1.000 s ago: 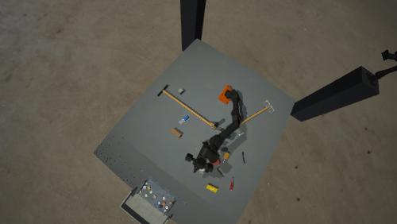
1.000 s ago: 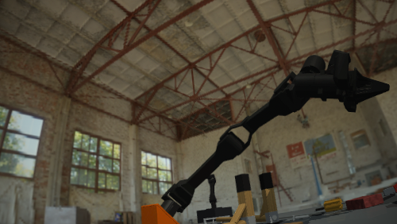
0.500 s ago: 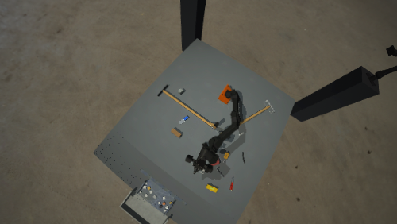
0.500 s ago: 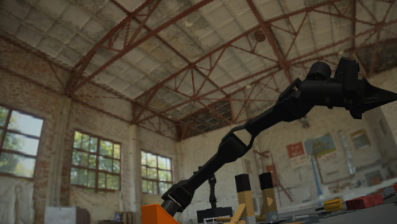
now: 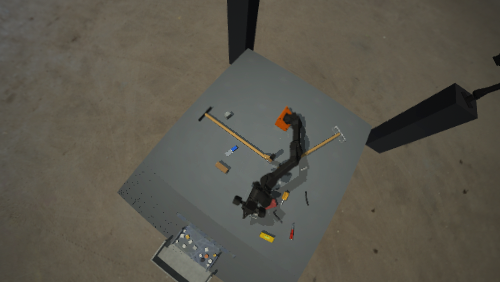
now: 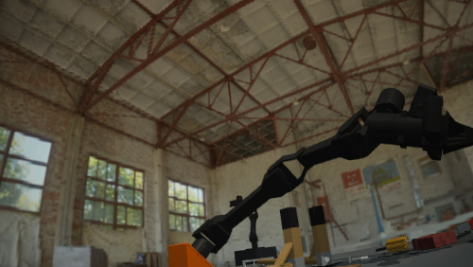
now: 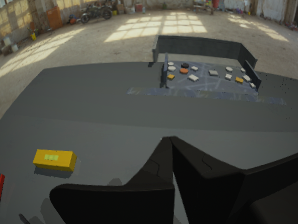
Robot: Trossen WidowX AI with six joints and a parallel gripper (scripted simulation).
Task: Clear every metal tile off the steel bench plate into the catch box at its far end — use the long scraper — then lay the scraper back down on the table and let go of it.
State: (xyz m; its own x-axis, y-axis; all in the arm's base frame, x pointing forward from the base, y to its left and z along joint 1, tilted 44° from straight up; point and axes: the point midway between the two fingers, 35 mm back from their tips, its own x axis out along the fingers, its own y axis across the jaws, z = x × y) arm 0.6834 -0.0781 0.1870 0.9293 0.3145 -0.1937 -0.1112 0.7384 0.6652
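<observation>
My gripper [image 5: 244,215] [image 6: 467,137] [image 7: 168,143] is shut and empty, raised above the table on the side toward the steel plate. The steel bench plate [image 5: 201,239] [image 7: 200,86] is at the table's edge, with several small white, orange and dark metal tiles [image 5: 195,247] [image 7: 193,78] scattered on it. The grey catch box [image 5: 182,267] [image 7: 200,47] adjoins the plate's far end; its inside is mostly hidden in the wrist view. A long scraper [image 5: 235,135] with a wooden handle and dark crosswise head lies across the table, away from my gripper.
Another wooden-handled tool [image 5: 322,144] with a pale head lies beyond the arm. A yellow block [image 5: 267,237] [image 7: 55,160], red screwdriver [image 5: 292,232], brown block [image 5: 222,167], blue-handled item [image 5: 234,149] and yellow-handled tool [image 5: 285,196] lie about. An orange block [image 5: 282,120] is at the arm's base.
</observation>
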